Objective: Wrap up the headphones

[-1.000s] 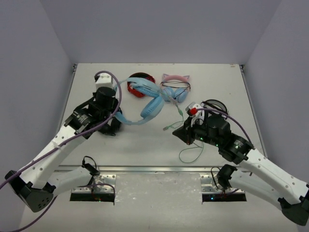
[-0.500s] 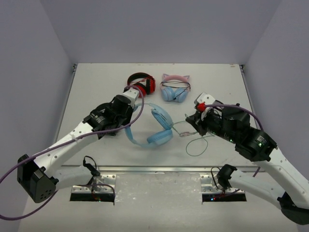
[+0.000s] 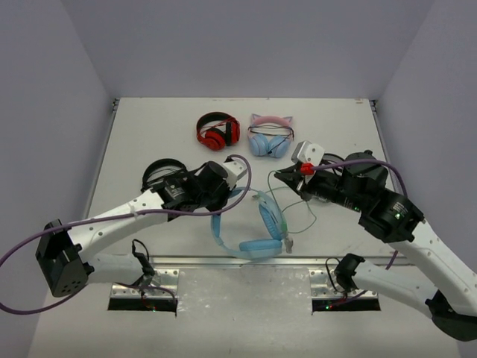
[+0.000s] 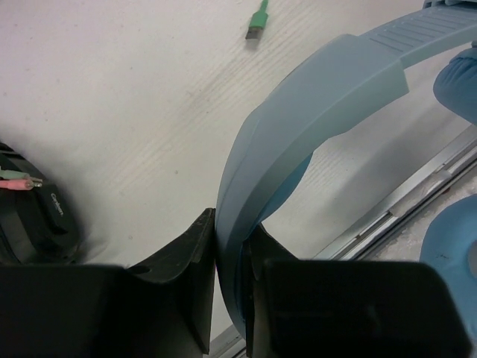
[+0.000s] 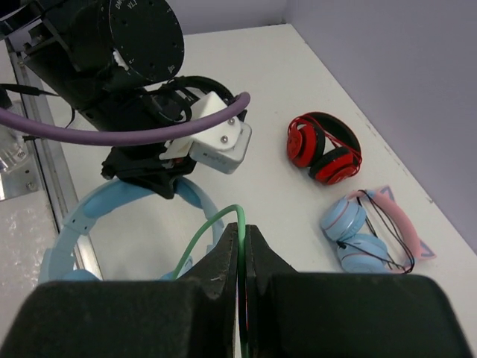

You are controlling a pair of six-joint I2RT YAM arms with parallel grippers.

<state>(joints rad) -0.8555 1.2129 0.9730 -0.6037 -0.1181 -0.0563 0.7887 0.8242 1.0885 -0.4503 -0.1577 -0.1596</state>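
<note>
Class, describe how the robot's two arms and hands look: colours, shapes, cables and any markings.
The left arm and right arm have white links and black round joints; a purple cable trails along each. The left hand and right hand are black with two blocky fingers. The right wrist bears a small red piece.

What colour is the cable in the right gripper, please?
The cable is mint green; right wrist view.

The white table carries 4 pairs lying flat: red-and-black headphones near the far edge, cat-ear headphones just beside them, and black headphones at the left and at the right. A green plug lies on bare tabletop. The light-blue headphones are at the near edge; whether they rest there is unclear.
</note>
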